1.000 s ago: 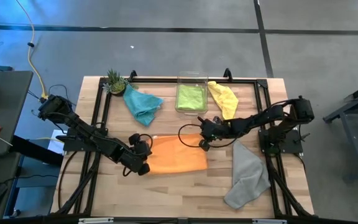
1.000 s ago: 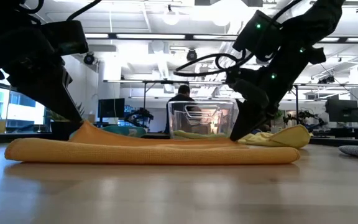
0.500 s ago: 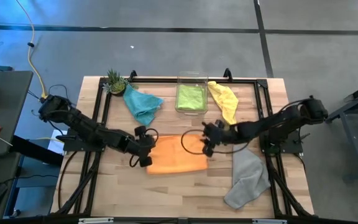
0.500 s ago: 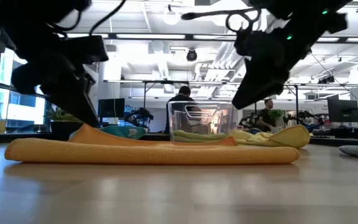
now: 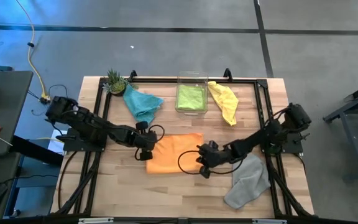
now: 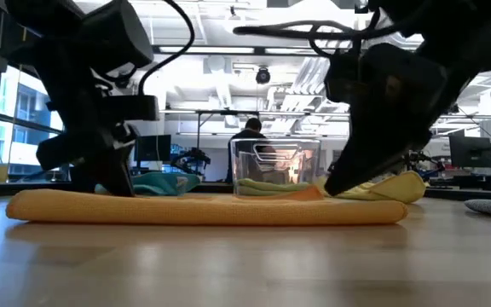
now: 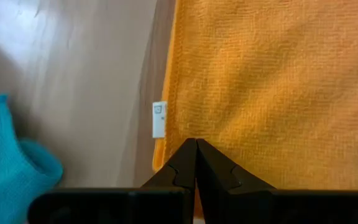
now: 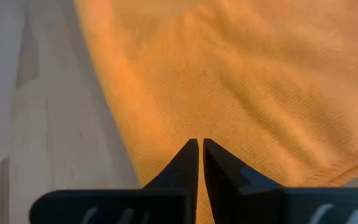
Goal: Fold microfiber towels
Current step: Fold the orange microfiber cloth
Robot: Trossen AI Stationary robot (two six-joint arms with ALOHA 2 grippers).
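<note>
Lying folded near the middle of the table [image 5: 98, 186], the orange towel [image 5: 174, 154] sits as a flat rectangle with both arms at its ends. The left gripper [image 5: 146, 142] rests at the towel's left edge, just by a small white label [image 7: 159, 119], with its fingers pressed together and nothing visibly pinched between them. The right gripper [image 5: 205, 163] sits at the towel's front right corner; its fingers are also drawn together, and the wrist view shows only cloth beyond their tips, so no clear hold on the fabric can be made out. Judging from this, one fold of the orange towel is done and the arms look to be either smoothing it or setting up a further fold; that next move would call for the fingers to spread, catch an edge through all layers, and carry it across without dragging the stack askew. Farther out, the teal towel [image 5: 142, 104] lies crumpled toward the back left beside a small potted plant [image 5: 114, 81], the yellow towel [image 5: 224, 99] lies loose at the back right, and the grey towel [image 5: 247, 177] is rumpled at the front right. A clear bin [image 5: 191, 78] at the back centre holds the green towel [image 5: 191, 96], which appears already folded.
</note>
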